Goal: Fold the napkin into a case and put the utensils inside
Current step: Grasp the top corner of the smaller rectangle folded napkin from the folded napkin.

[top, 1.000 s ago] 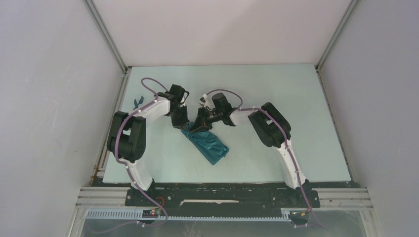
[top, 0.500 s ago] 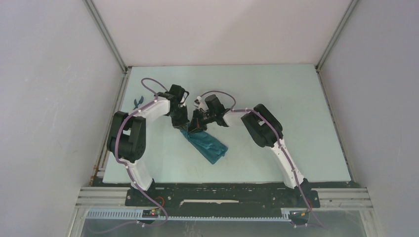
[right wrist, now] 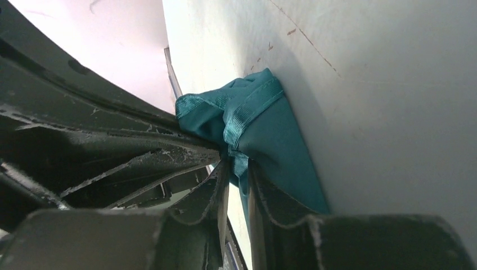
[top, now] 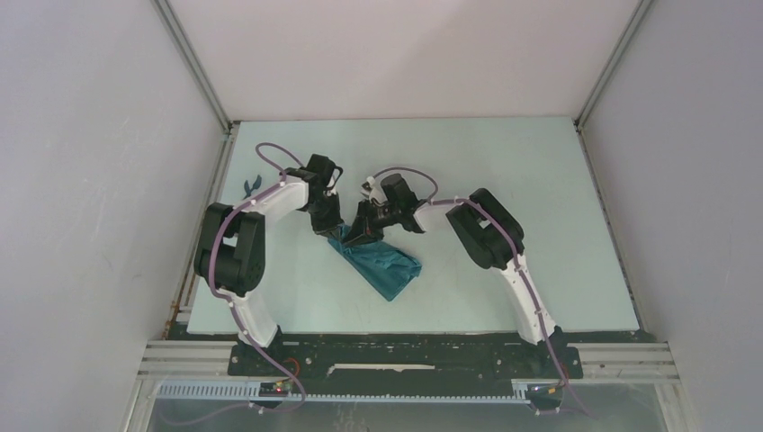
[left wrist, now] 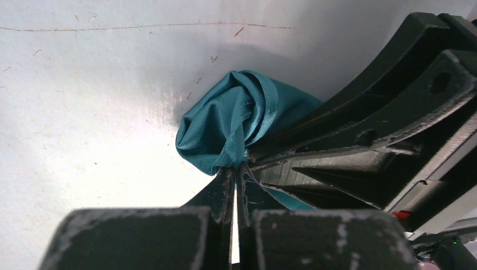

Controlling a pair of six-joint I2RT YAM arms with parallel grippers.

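Two pairs pinched nearly closed, left jaws and right jaws, only the left gripping the napkin (top: 387, 268)

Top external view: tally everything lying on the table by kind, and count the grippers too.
Teal napkin: 1
Grippers: 2, the left gripper and the right gripper, the left shut on the napkin's far end, the right part open at it
Small blue item, far left, too small to identify: 1
Total: 4
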